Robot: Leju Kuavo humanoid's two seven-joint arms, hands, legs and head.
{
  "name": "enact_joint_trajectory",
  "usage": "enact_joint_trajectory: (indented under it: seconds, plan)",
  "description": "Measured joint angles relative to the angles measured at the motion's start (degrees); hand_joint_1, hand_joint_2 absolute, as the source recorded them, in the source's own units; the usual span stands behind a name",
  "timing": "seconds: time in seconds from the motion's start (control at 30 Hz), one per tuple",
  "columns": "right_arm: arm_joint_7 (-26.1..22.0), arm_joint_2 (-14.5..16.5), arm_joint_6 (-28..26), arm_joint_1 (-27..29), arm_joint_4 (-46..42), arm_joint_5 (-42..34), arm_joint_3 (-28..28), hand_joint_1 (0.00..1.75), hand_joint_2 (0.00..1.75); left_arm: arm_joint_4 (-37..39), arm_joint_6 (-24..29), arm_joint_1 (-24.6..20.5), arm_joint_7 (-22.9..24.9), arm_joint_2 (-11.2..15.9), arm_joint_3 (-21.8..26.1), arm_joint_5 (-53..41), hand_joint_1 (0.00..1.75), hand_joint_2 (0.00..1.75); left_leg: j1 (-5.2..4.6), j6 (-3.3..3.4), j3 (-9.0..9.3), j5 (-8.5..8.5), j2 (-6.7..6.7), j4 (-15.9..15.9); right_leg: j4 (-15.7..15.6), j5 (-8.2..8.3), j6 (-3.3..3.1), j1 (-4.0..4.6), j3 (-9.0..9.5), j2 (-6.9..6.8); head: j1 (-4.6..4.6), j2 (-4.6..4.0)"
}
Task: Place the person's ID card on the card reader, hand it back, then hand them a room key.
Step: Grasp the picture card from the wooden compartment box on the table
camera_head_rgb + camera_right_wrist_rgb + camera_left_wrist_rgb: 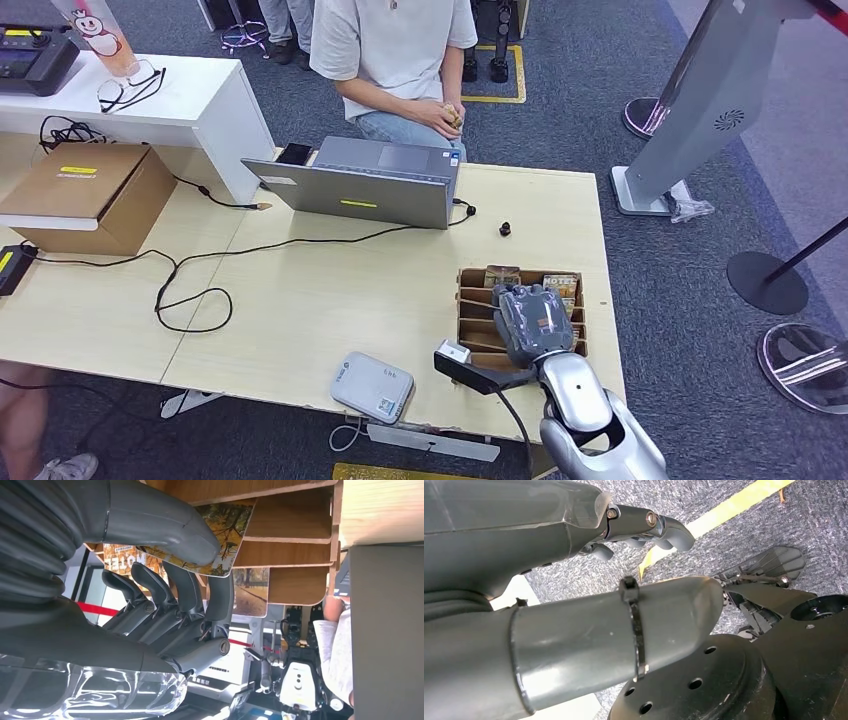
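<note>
My right hand [535, 322] hovers over the wooden card holder [468, 301] at the table's front right. In the right wrist view its thumb [165, 527] presses on a room key card [231, 527] printed with an autumn scene, and the dark fingers [192, 592] are curled under the card. A second such card [251, 597] stands in a slot of the wooden holder [295, 530]. The grey card reader [372, 386] lies at the front edge, left of my hand. The person [395, 50] sits behind the laptop with both hands together on a small thing. My left hand [644, 527] hangs over the carpet, holding nothing.
An open grey laptop [365, 182] stands at the far middle of the table [300, 300], with a small black thing [506, 229] to its right. Black cables [190, 300] loop across the left half. A cardboard box [90, 195] sits far left. Stanchion bases [767, 282] stand on the right.
</note>
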Motion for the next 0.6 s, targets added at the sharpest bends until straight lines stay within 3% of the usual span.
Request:
enact_joint_trajectory:
  seconds: [0.6]
  plan:
    - [-1.47, 0.1, -3.34, 0.23, -0.05, -0.17, -0.25, 1.75, 1.75, 0.0, 0.11, 0.0, -0.01, 0.0, -0.09, 0.46, 0.0, 0.0, 0.0, 0.0, 0.0, 0.0, 0.0, 0.0, 0.0, 0.0, 0.0, 0.0, 0.0, 0.0, 0.01, 0.0]
